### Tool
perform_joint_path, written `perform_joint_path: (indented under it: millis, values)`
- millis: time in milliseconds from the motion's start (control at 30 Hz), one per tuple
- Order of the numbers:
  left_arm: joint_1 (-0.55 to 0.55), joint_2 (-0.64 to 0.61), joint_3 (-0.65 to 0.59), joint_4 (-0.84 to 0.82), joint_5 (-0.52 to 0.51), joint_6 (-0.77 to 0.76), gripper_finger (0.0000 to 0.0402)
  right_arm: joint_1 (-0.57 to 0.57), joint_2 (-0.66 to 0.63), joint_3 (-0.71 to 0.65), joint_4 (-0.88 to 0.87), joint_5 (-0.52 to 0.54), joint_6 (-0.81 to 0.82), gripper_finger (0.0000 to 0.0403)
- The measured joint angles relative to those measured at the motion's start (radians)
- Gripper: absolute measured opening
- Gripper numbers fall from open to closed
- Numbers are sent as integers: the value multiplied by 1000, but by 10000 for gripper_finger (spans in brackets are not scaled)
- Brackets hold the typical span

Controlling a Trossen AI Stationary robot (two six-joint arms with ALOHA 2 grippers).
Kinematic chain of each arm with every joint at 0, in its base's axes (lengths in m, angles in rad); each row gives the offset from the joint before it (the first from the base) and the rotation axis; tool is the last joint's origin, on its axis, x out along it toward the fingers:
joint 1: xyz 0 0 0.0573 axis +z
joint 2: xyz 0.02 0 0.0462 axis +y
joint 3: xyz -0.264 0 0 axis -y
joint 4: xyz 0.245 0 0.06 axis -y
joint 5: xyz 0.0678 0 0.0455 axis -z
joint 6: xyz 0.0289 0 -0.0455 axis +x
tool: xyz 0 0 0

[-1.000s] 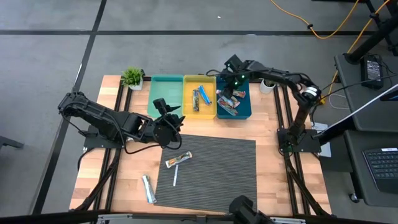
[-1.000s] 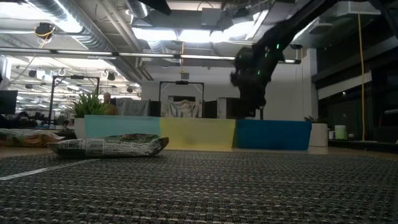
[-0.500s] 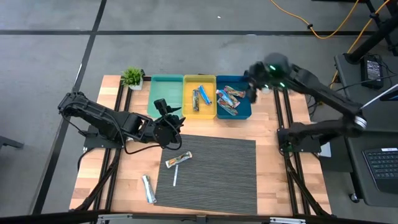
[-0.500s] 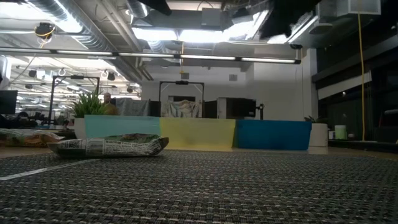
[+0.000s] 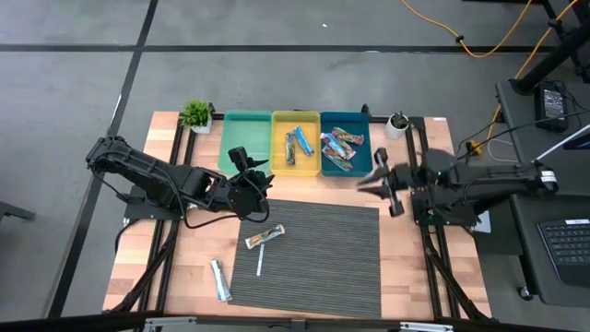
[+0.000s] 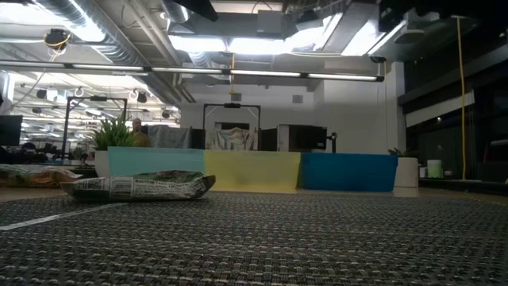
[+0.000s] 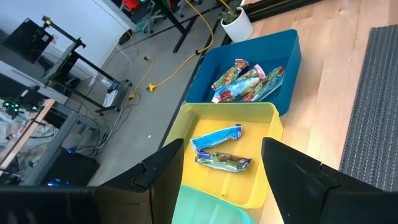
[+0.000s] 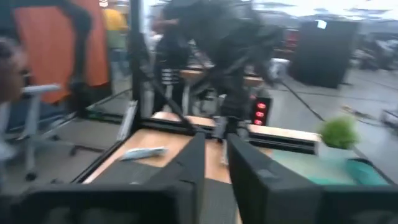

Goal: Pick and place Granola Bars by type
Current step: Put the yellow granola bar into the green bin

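My right gripper [image 5: 382, 184], nearly closed and empty, has swung back from the blue bin [image 5: 361, 167] where multicoloured bars [image 5: 337, 148] lie, so that drop looks done; two bars [image 5: 264, 237] remain, one on the mat and one just left of it.

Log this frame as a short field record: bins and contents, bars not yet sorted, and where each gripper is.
teal bin: nothing visible inside
yellow bin: two bars, one blue, one multicoloured
blue bin: several multicoloured bars
multicoloured bar: unsorted, on the striped mat
silvery bar: unsorted, on the wooden table just left of the mat
white stick: on the mat
left gripper: open, empty, in front of the teal bin
right gripper: empty, over the table near the mat's far right corner
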Motion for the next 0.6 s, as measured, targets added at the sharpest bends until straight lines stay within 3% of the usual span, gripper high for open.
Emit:
perform_joint_path:
  millis: [133, 367, 600]
  values:
    - [0, 0, 0, 0, 21, -26, 208, 58, -27, -63, 4, -40, -52, 9]
    - [0, 0, 0, -1, 56, -59, 208, 64, -151, -208, 3, -78, -7, 5]
    - [0, 0, 0, -1, 56, -61, 207, 65, -426, -369, 87, -98, 1, 4]
